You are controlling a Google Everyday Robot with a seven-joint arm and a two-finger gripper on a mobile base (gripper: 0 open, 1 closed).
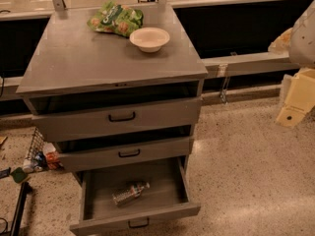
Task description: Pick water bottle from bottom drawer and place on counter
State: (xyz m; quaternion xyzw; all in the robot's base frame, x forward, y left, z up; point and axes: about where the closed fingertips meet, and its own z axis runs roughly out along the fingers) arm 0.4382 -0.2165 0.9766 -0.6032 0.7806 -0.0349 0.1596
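Observation:
The water bottle (130, 192) is small, clear and ribbed, and lies on its side in the middle of the bottom drawer (162, 181). That drawer is pulled far out at the foot of the grey cabinet, with a black loop handle on its front. The counter (88, 58) is the cabinet's flat grey top. My gripper (294, 104) is at the right edge of the view, cream-coloured, level with the upper drawers, well to the right of the cabinet and far from the bottle. It holds nothing that I can see.
A green snack bag (115, 18) and a white bowl (149, 38) sit at the back of the counter. The two upper drawers (120, 117) stand slightly open. A wire basket with clutter (37, 149) sits on the floor at the left. A pale ledge (246, 60) runs behind.

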